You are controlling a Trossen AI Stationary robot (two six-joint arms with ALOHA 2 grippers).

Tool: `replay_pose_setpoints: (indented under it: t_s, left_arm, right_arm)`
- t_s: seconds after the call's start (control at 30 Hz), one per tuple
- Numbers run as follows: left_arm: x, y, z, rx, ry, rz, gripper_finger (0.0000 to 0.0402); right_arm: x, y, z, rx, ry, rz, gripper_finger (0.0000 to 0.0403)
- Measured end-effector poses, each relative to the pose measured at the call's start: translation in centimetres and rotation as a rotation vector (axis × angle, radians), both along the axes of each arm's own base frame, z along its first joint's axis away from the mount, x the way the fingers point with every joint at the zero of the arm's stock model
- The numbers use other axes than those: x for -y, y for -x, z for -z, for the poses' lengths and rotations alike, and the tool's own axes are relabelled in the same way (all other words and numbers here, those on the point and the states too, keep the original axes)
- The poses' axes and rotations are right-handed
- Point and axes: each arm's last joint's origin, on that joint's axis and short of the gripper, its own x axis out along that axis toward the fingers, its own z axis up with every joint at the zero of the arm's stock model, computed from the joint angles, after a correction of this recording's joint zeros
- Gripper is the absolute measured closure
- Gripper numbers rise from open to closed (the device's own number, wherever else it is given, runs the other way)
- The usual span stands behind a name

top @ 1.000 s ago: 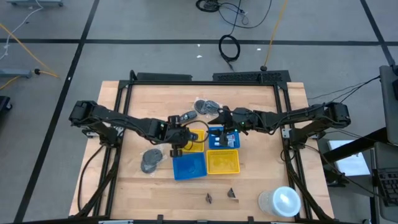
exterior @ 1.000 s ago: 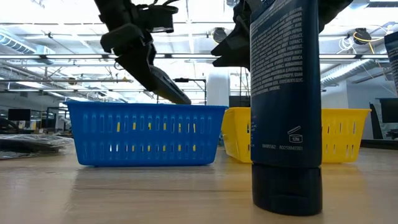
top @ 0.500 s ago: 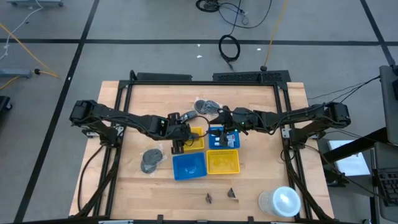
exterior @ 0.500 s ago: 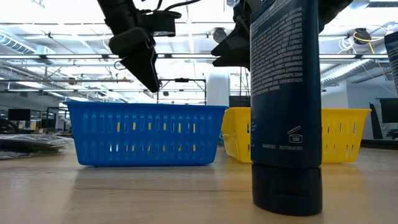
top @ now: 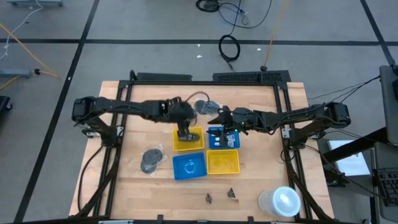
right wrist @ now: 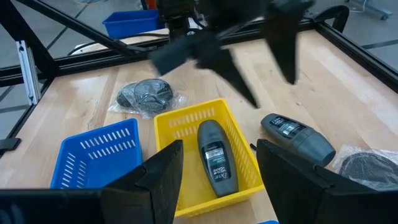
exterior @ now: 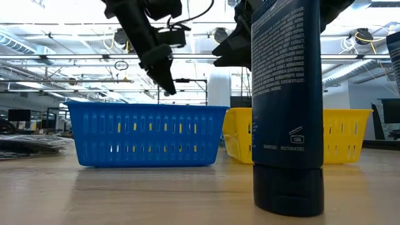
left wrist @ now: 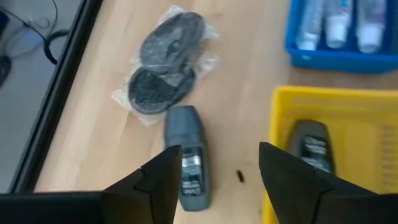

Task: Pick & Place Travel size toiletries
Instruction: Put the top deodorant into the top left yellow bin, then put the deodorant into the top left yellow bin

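Even, bright overhead light fills the high view; the wooden table (top: 261,112) is evenly lit, with only soft, short shadows under the arms and no strong glare. In the low view, the ceiling light strips (exterior: 62,31) blow out to white behind the arms, which read as near silhouettes, and the dark bottle (exterior: 287,106) close to the lens is backlit. In the left wrist view, the left tool (left wrist: 217,180) is soft and out of focus, and the grey bottle (left wrist: 186,155) just beyond it is slightly blurred. In the right wrist view, the left arm (right wrist: 217,43) beyond the right tool (right wrist: 217,180) is smeared by motion blur.
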Motion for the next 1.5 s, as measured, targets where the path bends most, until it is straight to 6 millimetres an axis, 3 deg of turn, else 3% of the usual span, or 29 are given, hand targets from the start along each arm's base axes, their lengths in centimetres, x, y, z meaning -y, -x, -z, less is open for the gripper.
replay_pose_setpoints:
  t_s: [0.17, 0.37, 0.9, 1.13, 1.5]
  left_arm:
    - [-2.7, 0.2, 0.1, 0.065, 0.046, -0.023, 0.0195]
    - [-4.4, 0.6, 1.2, 0.136, 0.111, 0.011, 0.0187]
    - [-5.0, 1.0, 3.7, 0.151, 0.110, -0.006, 0.0134]
    - [-5.4, -0.4, 6.6, 0.112, 0.097, -0.003, 0.0140]
    - [-6.2, -0.8, 9.0, 0.038, 0.064, -0.054, 0.0140]
  right_arm:
    - [0.0, 0.0, 0.0, 0.001, 0.000, 0.000, 0.0206]
    - [0.0, 0.0, -0.1, 0.011, 0.001, 0.000, 0.0206]
    - [0.0, -0.1, -0.3, 0.031, 0.020, -0.007, 0.0206]
    - [0.0, -0.1, -0.3, 0.030, 0.020, -0.005, 0.0206]
    - [0.0, -0.1, -0.3, 0.028, 0.027, -0.007, 0.0206]
